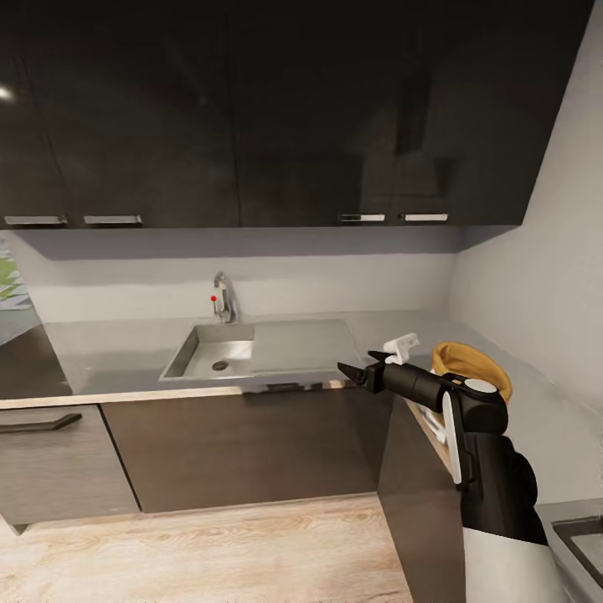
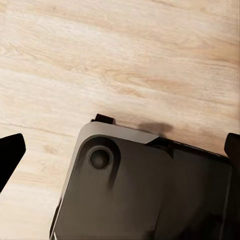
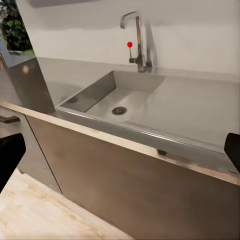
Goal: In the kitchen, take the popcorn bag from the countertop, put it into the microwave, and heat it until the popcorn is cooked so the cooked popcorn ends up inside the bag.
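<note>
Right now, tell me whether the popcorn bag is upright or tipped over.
Upright, as far as it shows: the popcorn bag stands on the countertop with its open rim facing up, partly hidden behind the right arm.

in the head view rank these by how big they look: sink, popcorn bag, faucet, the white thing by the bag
1. sink
2. popcorn bag, partly hidden by the right arm, so unsure
3. faucet
4. white object, close to the faucet in apparent size

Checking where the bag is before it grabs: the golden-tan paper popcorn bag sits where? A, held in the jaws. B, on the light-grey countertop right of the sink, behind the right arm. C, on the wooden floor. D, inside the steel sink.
B: the golden-tan paper popcorn bag rests on the light-grey countertop, right of the steel sink.
</note>
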Available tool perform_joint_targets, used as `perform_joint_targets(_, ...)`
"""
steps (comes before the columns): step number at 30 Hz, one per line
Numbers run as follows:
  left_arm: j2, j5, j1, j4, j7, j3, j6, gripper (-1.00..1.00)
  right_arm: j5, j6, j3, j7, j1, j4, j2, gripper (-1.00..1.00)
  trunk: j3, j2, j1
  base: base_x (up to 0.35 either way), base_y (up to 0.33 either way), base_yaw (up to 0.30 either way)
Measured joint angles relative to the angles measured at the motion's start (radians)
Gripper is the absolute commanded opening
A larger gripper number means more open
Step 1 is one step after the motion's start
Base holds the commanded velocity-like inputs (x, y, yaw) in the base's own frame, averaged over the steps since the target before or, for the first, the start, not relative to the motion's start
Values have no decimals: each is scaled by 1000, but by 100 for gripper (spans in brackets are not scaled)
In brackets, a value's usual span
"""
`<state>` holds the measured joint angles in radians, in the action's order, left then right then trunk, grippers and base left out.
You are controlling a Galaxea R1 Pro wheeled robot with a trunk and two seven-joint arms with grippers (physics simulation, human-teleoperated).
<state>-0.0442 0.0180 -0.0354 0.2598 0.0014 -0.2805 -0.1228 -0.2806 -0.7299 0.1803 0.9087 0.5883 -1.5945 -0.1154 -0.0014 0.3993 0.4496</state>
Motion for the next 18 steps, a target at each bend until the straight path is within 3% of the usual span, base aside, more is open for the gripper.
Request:
perform_joint_targets(13, 1, 0, 0, 0, 0, 0, 0, 100, 0, 0, 3, 0, -1, 0, 1, 100, 0, 0, 0, 0, -3, 62)
perform_joint_targets(18, 1, 0, 0, 0, 0, 0, 0, 100, 0, 0, 1, 0, -1, 0, 1, 100, 0, 0, 0, 170, -167, 5)
